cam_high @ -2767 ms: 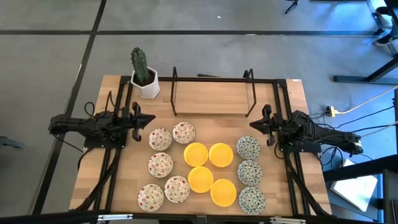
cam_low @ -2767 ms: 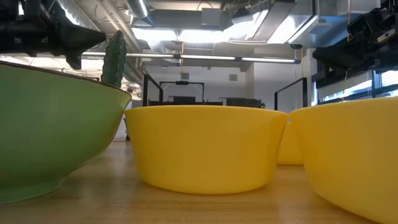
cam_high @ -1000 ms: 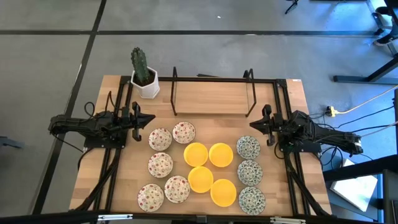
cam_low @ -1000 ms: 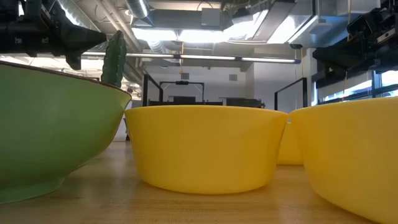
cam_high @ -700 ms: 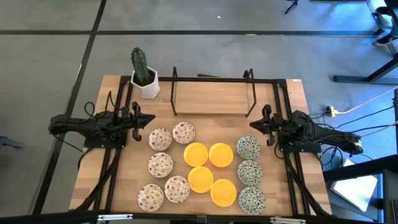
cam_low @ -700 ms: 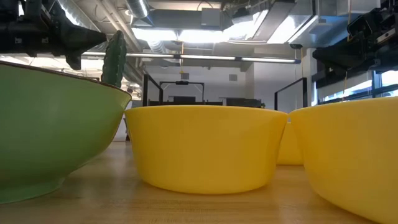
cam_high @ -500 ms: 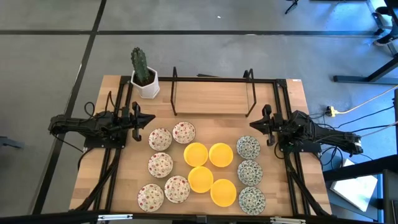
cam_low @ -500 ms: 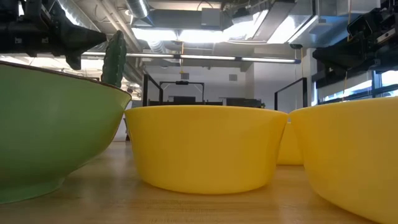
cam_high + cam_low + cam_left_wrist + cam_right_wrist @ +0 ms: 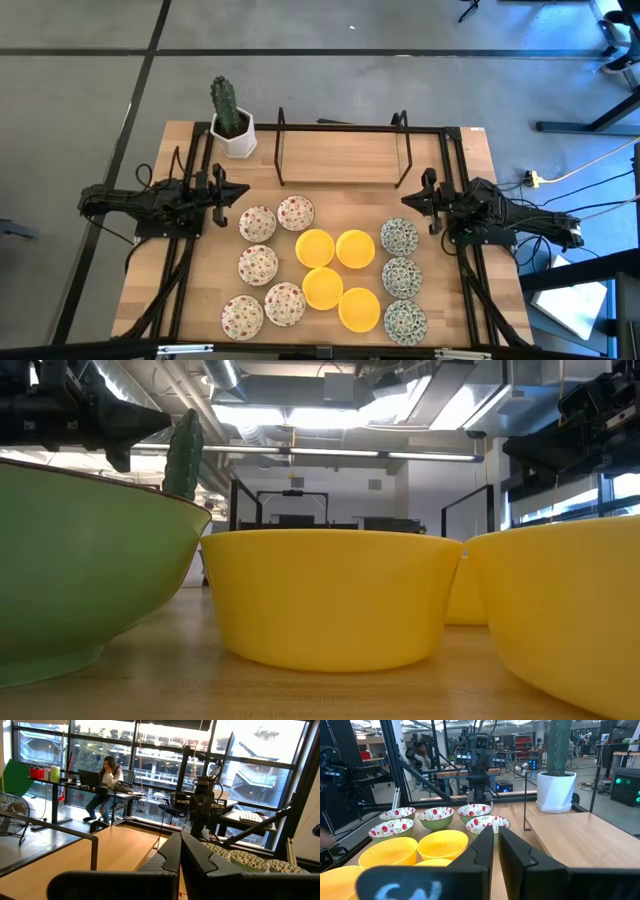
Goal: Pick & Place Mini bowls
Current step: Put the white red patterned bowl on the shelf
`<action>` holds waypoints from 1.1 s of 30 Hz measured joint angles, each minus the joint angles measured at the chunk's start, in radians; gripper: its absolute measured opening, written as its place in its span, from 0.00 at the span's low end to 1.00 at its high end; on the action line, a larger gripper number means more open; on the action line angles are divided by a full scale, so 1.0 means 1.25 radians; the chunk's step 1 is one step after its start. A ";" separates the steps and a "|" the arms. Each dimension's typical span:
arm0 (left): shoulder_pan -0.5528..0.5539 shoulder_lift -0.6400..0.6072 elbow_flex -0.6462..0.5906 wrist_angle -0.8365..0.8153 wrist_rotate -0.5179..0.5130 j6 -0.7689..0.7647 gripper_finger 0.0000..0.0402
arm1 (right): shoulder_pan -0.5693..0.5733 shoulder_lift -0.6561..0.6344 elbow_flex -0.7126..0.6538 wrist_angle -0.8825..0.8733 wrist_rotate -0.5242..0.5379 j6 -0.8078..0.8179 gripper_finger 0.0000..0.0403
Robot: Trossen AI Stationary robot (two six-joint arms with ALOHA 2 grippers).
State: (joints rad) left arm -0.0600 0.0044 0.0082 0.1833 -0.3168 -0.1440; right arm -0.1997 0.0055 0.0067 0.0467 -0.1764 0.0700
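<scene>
Twelve mini bowls stand upright on their bases on the wooden table. Several red-speckled ones [image 9: 258, 264] sit at the left, several yellow ones [image 9: 322, 287] in the middle, and three blue-green patterned ones [image 9: 402, 277] at the right. The low view shows a green outer wall [image 9: 80, 570] and yellow bowls [image 9: 330, 595] up close. My left gripper [image 9: 246, 192] hovers shut above the table, just beyond the red-speckled bowls' far-left side. My right gripper [image 9: 402, 200] hovers shut just beyond the blue-green bowls' far side. Neither gripper touches anything.
A white pot with a cactus [image 9: 233, 125] stands at the table's far left corner. A black wire rack [image 9: 345, 150] spans the far middle of the table. Bare wood lies under the rack. A person [image 9: 105, 780] sits at a desk in the room beyond.
</scene>
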 joint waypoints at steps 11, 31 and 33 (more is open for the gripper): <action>0.000 0.000 0.000 0.000 0.000 0.000 0.01 | 0.000 0.000 0.000 0.000 0.000 0.000 0.07; 0.000 0.000 0.000 0.000 0.000 0.000 0.01 | 0.000 0.000 0.000 0.009 0.000 -0.066 0.07; 0.000 0.000 0.000 0.000 0.000 0.000 0.01 | 0.000 0.000 0.000 0.009 0.000 -0.051 0.07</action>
State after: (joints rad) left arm -0.0599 0.0046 0.0082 0.1835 -0.3170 -0.1442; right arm -0.1997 0.0055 0.0067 0.0582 -0.1768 0.0058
